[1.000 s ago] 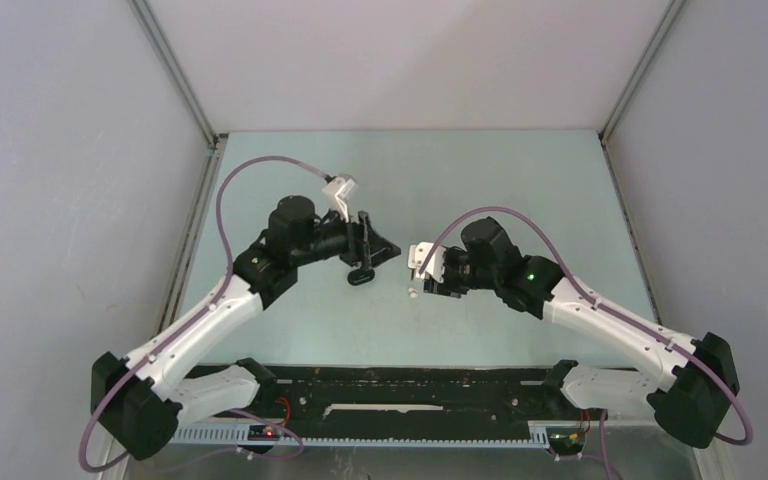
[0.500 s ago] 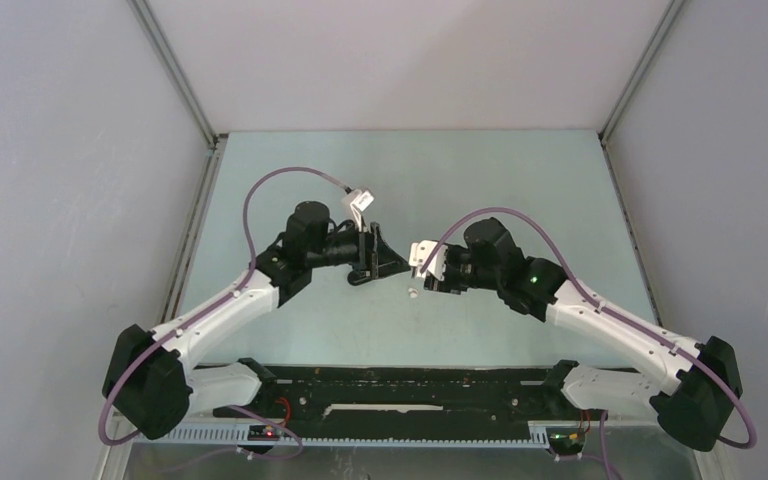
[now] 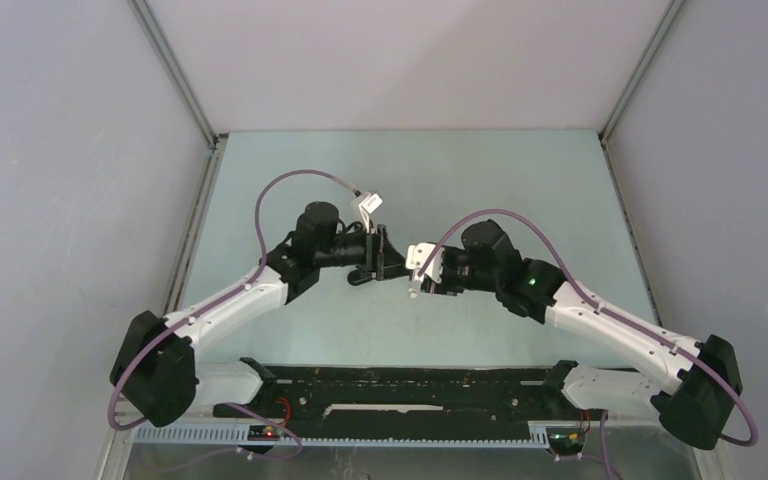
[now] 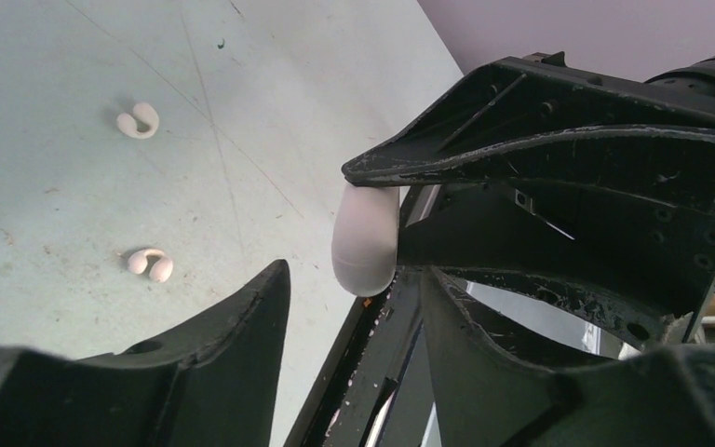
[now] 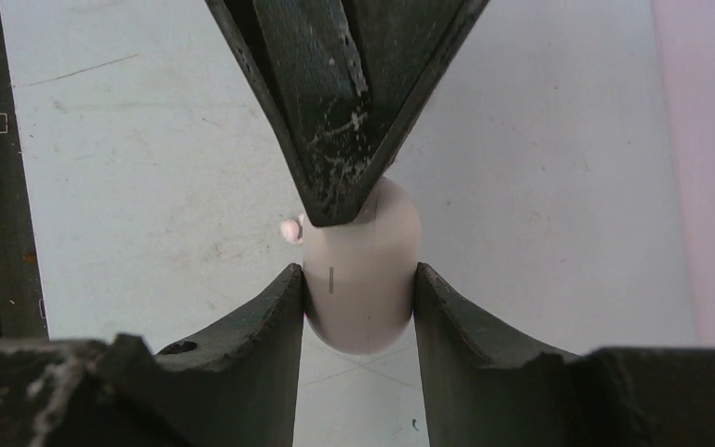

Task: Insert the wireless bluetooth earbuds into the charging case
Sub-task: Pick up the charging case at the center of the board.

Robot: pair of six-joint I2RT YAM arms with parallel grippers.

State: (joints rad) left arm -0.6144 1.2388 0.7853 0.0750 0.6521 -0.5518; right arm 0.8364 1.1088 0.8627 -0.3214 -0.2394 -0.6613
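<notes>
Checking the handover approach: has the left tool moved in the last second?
Yes. The left tool has shifted right, away from the table's left edge, closing on the charging case in the right tool.

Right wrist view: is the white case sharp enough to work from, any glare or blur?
Right wrist view: the white pebble-shaped charging case is sharp, evenly lit, no glare. Left wrist view: case and two small white earbuds also sharp, shadows faint. Top view: the case is too small to judge.

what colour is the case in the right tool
White, plain. The charging case shows best in the right wrist view, gripped by the right tool.
</notes>
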